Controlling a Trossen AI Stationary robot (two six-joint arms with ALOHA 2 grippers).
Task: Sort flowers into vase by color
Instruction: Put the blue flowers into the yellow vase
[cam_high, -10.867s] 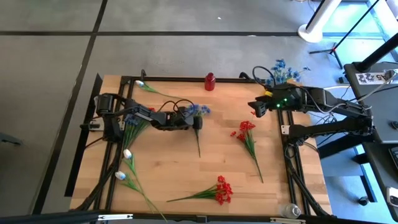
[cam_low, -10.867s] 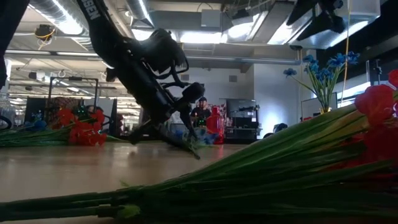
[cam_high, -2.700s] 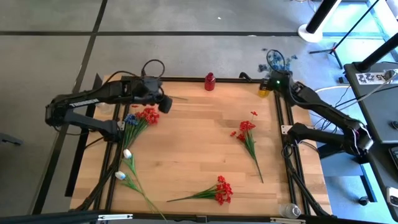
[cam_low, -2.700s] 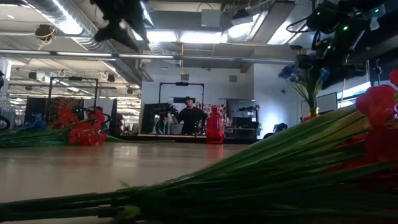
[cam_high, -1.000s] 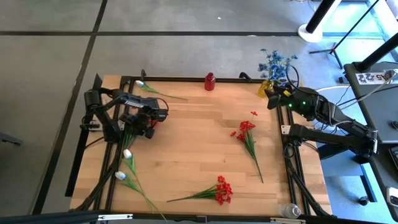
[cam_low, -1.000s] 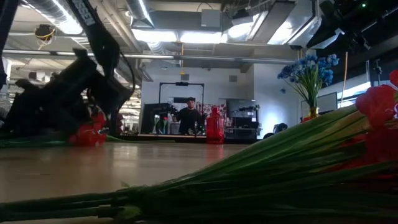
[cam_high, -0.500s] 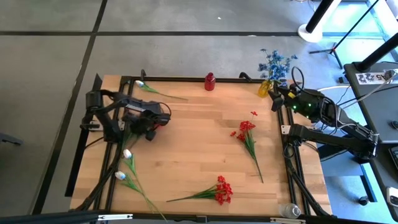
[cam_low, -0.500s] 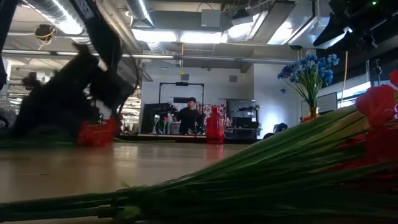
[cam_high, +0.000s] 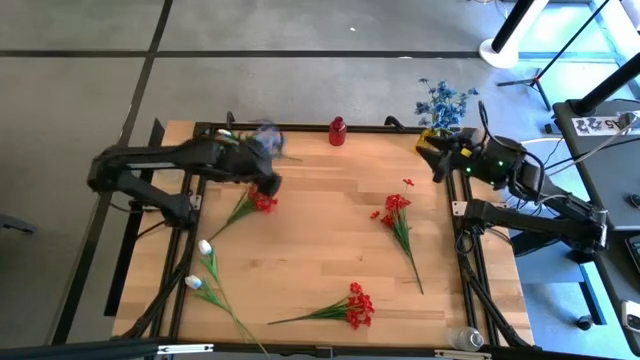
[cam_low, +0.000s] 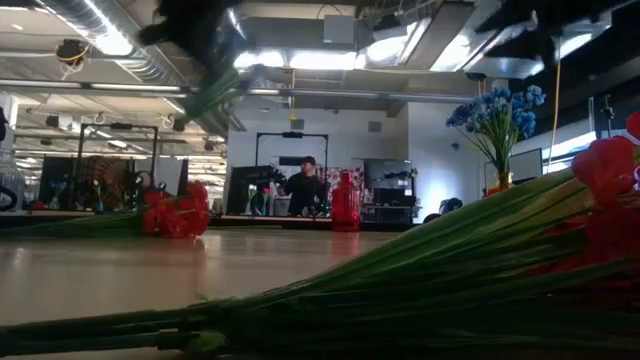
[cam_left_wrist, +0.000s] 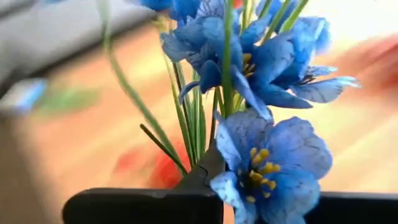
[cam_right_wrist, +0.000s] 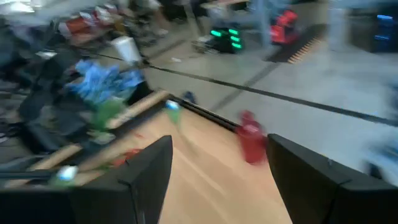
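My left gripper is shut on a blue flower spray, lifted above the table's far left part; its blossoms blur at the far edge in the high view. A red spray lies flat on the wood just below the gripper. Two more red sprays and white flowers lie flat on the table. A yellow vase holding blue flowers stands at the far right corner. My right gripper is open beside that vase, touching nothing. My left gripper pinches the blue spray's green stems between its two fingers, just below the blossom heads, which stand right past the fingertips. The spray is lifted clear of the table. In the low view the green stems hang slanting below the gripper.
A red vase stands at the middle of the far edge. A single white flower lies at the far left corner. Black rails run along both sides of the table. A person stands in the room behind.
My left gripper has shut on the blue spray at the table's left edge and lifted it, swinging up and toward the far right. The red spray that lay beside it has slid a little toward the table's right.
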